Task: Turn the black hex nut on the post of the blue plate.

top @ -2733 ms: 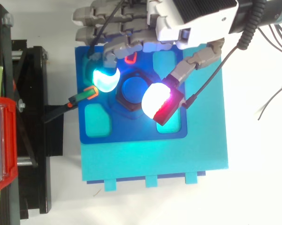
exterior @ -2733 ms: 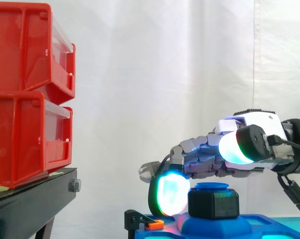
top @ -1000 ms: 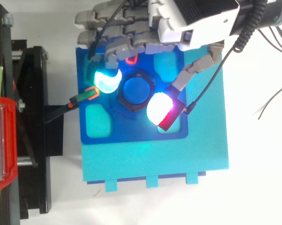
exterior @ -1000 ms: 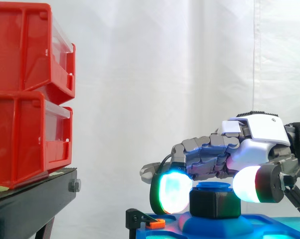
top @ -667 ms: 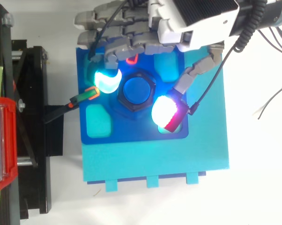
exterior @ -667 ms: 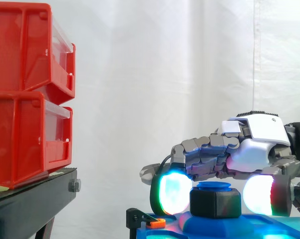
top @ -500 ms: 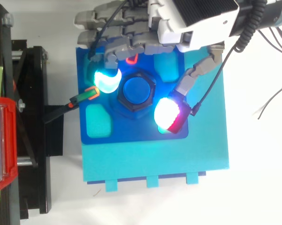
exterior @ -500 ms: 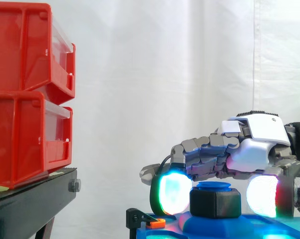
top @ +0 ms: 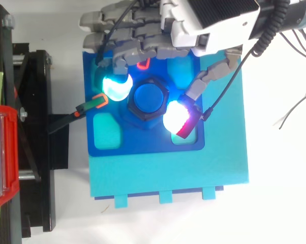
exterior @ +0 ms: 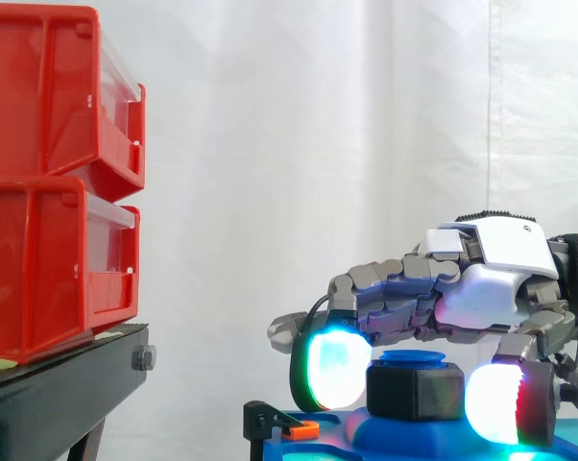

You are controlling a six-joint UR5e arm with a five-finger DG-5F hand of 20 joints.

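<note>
The hand point(top: 214, 20) arches over the black hex nut point(exterior: 414, 391), clasping it between a curled finger's cyan pad point(top: 116, 86) and the thumb's white-red pad point(top: 177, 117); the thumb's contact seems firm but is not certain. The nut sits on the blue post point(top: 149, 97) at the centre of the blue plate point(top: 143, 144). An orange clip point(top: 95, 101) lies at the plate's left edge, towards the red bins point(exterior: 49, 192).

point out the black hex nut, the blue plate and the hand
black hex nut point(exterior: 416, 392): side view, its front face
blue plate point(top: 143, 143): top view, bare strip below the nut
hand point(top: 211, 21): top view, its white back cover
</note>
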